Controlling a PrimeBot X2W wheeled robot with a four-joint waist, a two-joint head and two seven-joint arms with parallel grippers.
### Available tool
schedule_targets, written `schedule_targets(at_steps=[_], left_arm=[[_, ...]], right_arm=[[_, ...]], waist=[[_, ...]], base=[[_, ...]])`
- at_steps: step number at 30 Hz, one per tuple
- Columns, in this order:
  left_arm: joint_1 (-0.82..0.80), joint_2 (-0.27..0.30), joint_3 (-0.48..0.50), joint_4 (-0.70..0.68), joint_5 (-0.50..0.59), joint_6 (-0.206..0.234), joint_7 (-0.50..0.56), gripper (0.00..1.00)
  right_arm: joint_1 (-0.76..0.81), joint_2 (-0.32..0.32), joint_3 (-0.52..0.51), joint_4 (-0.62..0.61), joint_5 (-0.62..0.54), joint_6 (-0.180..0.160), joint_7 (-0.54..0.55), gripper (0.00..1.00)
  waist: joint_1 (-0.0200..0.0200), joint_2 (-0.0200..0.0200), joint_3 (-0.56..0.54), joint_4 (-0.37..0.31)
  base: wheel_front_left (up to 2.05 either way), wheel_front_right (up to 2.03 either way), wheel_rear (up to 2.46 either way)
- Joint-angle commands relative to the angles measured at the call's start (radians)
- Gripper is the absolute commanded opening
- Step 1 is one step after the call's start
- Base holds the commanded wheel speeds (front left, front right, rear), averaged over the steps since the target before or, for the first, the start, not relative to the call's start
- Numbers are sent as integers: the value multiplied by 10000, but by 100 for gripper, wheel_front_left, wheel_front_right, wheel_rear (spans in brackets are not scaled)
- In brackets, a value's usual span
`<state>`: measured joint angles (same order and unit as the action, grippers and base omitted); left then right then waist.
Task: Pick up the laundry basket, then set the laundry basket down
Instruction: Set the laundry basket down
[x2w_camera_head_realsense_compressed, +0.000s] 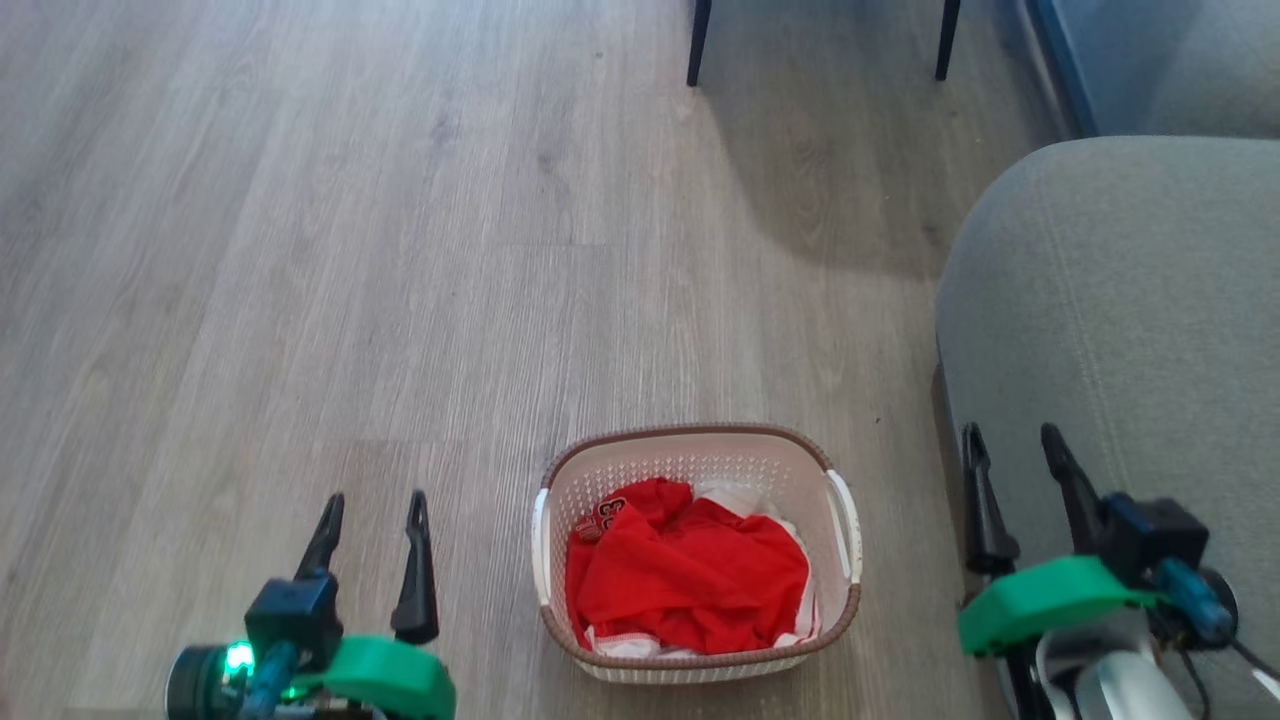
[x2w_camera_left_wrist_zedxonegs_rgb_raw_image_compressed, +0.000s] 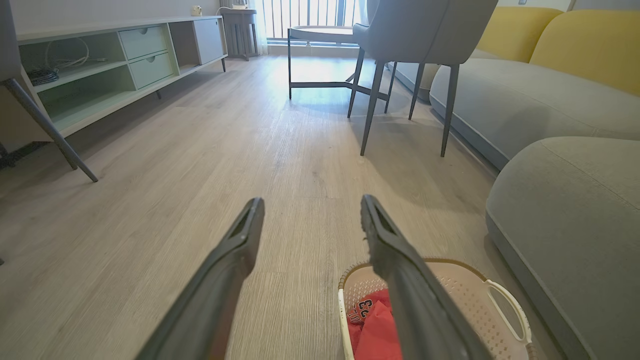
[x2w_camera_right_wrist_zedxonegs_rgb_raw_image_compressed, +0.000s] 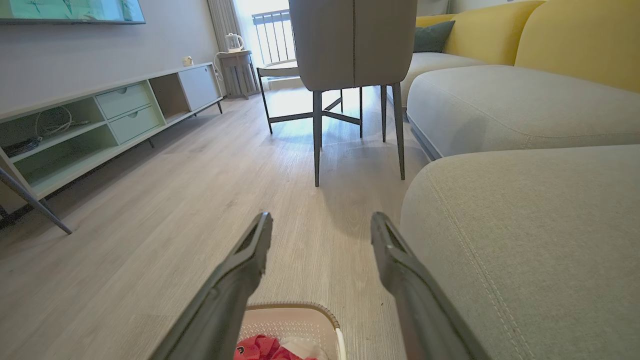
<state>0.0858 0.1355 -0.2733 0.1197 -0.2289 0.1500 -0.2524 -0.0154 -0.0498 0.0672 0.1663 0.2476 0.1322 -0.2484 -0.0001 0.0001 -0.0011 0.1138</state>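
Note:
The laundry basket (x2w_camera_head_realsense_compressed: 690, 455) stands on the wood floor between my two arms, cream-white with perforated walls, a brown rim and white side handles. Red and white clothes fill its bottom. My left gripper (x2w_camera_head_realsense_compressed: 372, 505) hangs open to the left of it, nothing between its fingers. My right gripper (x2w_camera_head_realsense_compressed: 1010, 440) is open to the right of it, in front of the grey sofa. The left wrist view has the basket (x2w_camera_left_wrist_zedxonegs_rgb_raw_image_compressed: 470, 300) at the lower right, partly behind one finger; the right wrist view catches the basket's far rim (x2w_camera_right_wrist_zedxonegs_rgb_raw_image_compressed: 300, 306) at the bottom edge.
A grey sofa seat (x2w_camera_head_realsense_compressed: 1130, 300) sits close on the right, beside the right gripper. Dark chair legs (x2w_camera_head_realsense_compressed: 697, 45) stand ahead on the floor. A low cabinet (x2w_camera_left_wrist_zedxonegs_rgb_raw_image_compressed: 115, 65) lines the left wall, with a metal-framed table (x2w_camera_left_wrist_zedxonegs_rgb_raw_image_compressed: 320, 55) beyond. Bare floor spreads ahead and left.

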Motion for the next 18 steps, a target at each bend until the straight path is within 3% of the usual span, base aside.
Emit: schedule_targets(at_steps=[1,18], left_arm=[[-264,112,475,-413,125,27,-93,100],[103,56,613,-436,280,-110,-93,100]], right_arm=[[-82,-6,186,-484,84,-15,-133,100],[648,-5,105,-874,127,-15,-133,100]], waist=[[1,-1,-48,-63],[1,-1,-298,-439]], base=[[0,0,0],[0,0,0]])
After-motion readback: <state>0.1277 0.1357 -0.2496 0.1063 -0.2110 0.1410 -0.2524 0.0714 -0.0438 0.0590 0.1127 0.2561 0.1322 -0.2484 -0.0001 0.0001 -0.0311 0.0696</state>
